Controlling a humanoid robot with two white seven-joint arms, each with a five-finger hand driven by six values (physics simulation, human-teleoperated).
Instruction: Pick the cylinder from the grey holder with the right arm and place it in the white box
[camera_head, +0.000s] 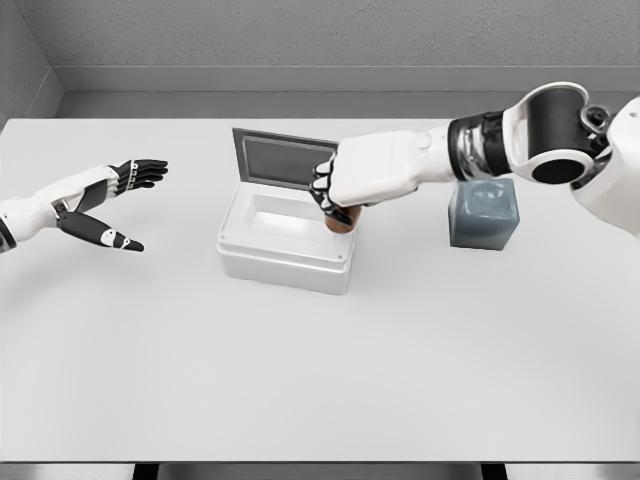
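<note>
The right hand (335, 192) curls its fingers around one brown cylinder (342, 222), holding it over the right rim of the single white box (285, 250), whose lid stands open behind. One grey holder (484, 213) sits well right of the box. The left hand (105, 205), fingers spread and holding nothing, hovers left of the box.

Two white arms, one reaching, one resting

The right arm enters from the upper right and stretches leftward toward the middle, its wrist bent down and the right hand (335, 195) curled shut with dark-jointed fingers (322, 190) wrapped around something held beneath the palm. The left hand (105, 205) hovers at the far left, palm inward, fingers extended and thumb splayed apart below them.
</note>
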